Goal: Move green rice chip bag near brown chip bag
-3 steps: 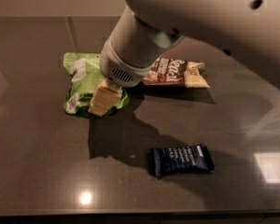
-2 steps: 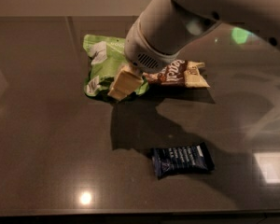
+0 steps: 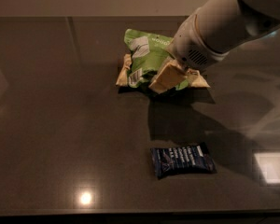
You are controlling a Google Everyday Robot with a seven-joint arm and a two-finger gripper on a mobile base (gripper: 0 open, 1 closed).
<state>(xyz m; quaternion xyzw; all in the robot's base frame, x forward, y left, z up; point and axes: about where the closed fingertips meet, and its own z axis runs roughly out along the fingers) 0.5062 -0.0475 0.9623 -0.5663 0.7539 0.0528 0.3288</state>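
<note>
The robot's two-finger gripper (image 3: 167, 77) hangs low over the dark glossy table (image 3: 60, 139), apparently clamped on the lower edge of the puffy lime-green rice chip bag (image 3: 143, 55). That bag is held in the air above the long flat brown chip bag (image 3: 199, 81), covering its middle. The risk is that letting go here leaves them stacked. The small dark blue packet (image 3: 182, 160) is well clear.

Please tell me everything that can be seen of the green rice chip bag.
The green rice chip bag is a bright lime-green, puffy, crinkled pouch with white label patches and small print. It hangs tilted over the brown chip bag, whose cream ends stick out on both sides, on the dark table. The claw covers its lower right part.
</note>
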